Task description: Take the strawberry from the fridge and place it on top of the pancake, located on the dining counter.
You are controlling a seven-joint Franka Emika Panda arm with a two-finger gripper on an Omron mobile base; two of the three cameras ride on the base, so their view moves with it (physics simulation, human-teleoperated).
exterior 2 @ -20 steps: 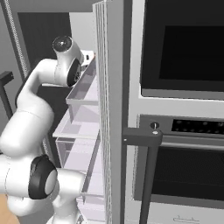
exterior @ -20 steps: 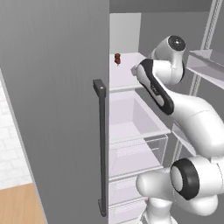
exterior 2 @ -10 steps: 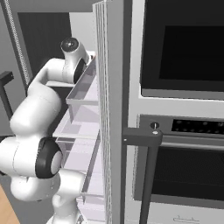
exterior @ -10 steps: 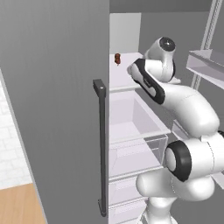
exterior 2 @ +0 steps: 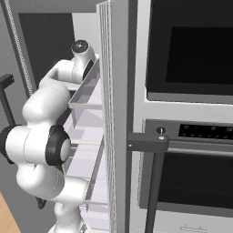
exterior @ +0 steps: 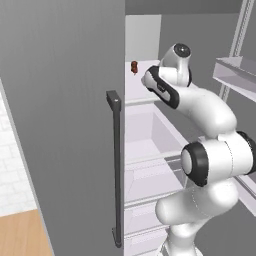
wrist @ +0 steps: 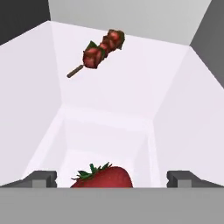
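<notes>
Presently the fridge (exterior: 65,125) stands open, the white arm (exterior: 210,150) reaching onto its upper white shelf (wrist: 127,87). In the hand view, a brownish-red skewer (wrist: 98,51) lies at 12 o'clock on that shelf. The strawberry (wrist: 103,177) sits at 6 o'clock, between the spread jaws, untouched.

A skewer (wrist: 98,51) of dark red chunks (green bits between them) is lying on a white shelf; a black-glassed wall oven (exterior 2: 191,50) is standing beside, the fridge door's bar handle (exterior 2: 152,182) hanging vertical.
</notes>
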